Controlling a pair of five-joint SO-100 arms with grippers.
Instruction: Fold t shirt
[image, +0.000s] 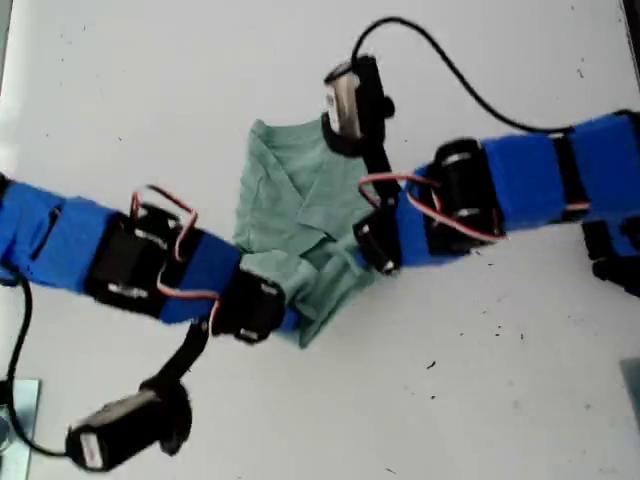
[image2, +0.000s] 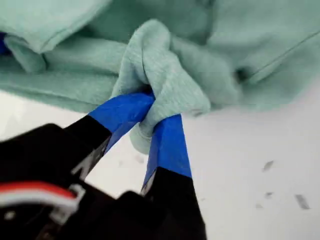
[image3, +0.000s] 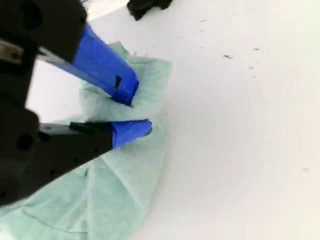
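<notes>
**Both grippers pinched the crumpled t shirt at mid-table**

The t shirt (image: 300, 215), pale sage green, lay bunched and creased near the centre of the white table (image: 500, 400) in the exterior view, no longer flat; one sleeve or corner trailed toward 6 o'clock of the heap.

My first gripper (image2: 152, 117) was clamped on a rolled fold of the cloth: its blue-taped fingertips (image2: 170, 145) met around a knot of fabric, which bulged out past the tips. The rest of the shirt (image2: 225, 55) spread beyond it on the table (image2: 250, 170).

My second gripper (image3: 134, 112) held an edge of the shirt (image3: 120, 190) between its taped fingertips (image3: 131, 129), the jaws narrowly parted with cloth pinched between them. The fabric hung in loose folds from the grip down to the table (image3: 240, 125).

In the exterior view one blue arm (image: 130, 255) reached in from 9 o'clock and another arm (image: 520, 185) from 3 o'clock, both meeting the garment; which was first or second I could not tell.
</notes>
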